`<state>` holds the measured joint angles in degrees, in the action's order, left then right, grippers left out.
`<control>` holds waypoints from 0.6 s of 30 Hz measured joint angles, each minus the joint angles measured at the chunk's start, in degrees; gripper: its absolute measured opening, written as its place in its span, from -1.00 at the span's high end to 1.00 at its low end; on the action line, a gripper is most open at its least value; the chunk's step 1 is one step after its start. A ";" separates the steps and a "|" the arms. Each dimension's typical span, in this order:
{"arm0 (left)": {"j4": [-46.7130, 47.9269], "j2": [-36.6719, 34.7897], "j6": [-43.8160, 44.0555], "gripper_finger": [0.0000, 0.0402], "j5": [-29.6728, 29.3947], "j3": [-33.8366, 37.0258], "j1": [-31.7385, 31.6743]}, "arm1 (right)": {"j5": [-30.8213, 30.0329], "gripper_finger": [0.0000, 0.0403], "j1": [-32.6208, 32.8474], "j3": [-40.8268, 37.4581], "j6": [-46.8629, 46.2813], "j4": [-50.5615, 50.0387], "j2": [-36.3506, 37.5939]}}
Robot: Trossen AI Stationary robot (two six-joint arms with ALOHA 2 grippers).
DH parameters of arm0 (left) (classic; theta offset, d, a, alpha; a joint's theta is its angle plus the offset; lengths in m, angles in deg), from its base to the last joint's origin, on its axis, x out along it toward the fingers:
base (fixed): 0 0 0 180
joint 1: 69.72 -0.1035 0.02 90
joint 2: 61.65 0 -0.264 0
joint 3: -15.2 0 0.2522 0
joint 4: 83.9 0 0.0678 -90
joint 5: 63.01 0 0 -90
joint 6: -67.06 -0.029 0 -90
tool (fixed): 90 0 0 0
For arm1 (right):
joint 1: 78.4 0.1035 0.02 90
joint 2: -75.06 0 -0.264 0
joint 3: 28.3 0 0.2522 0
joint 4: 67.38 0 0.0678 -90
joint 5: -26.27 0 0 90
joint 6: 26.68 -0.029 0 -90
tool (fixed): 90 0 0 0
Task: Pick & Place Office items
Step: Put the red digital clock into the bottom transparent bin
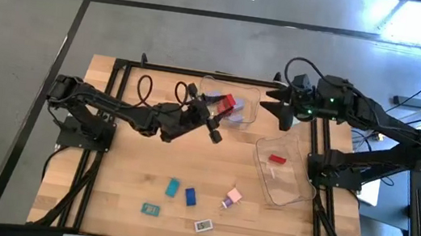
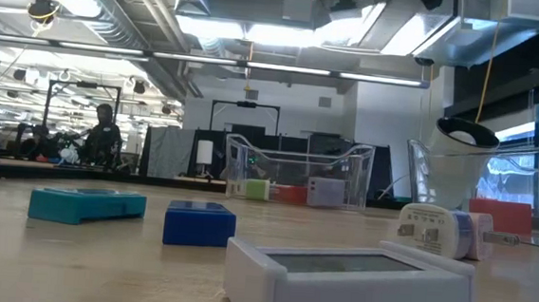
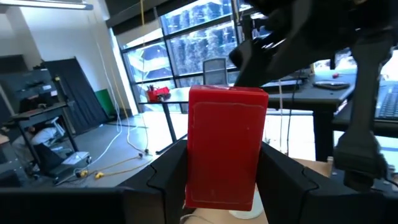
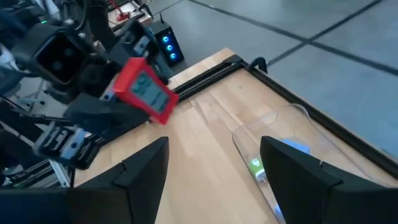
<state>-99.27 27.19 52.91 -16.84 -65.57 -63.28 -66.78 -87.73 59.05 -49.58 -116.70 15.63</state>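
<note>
— While the left tool (image 1: 224, 103) hung over the far tub (image 1: 248, 91), what did it hold?
— A red block (image 3: 225, 147), clamped. The right tool (image 4: 211, 162) stood apart, empty, over that tub's corner.

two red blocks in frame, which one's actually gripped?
The red block over the far tub, clamped in the left gripper. The other red block lies loose in the right-hand tub.

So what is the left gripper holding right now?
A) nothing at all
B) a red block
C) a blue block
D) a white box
B: the left gripper is shut on a red block, held up over the clear tub at the far side of the table, while the blue block lies on the wood.
</note>
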 joint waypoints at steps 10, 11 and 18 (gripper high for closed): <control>-0.74 0.00 -0.04 0.23 -3.22 0.00 -1.04 | -0.56 -0.27 4.10 -0.01 5.89 8.88 -0.17; -0.74 0.00 -0.09 0.23 -3.59 0.00 -1.12 | -0.56 -0.27 4.38 -0.01 6.67 9.81 -0.17; -0.70 0.00 -1.32 0.23 -5.73 0.00 -1.68 | -0.59 -0.27 4.95 -0.01 11.00 12.75 -0.17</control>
<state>-99.97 27.19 51.59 -22.57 -65.57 -64.96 -67.37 -82.78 59.04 -38.58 -103.94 15.47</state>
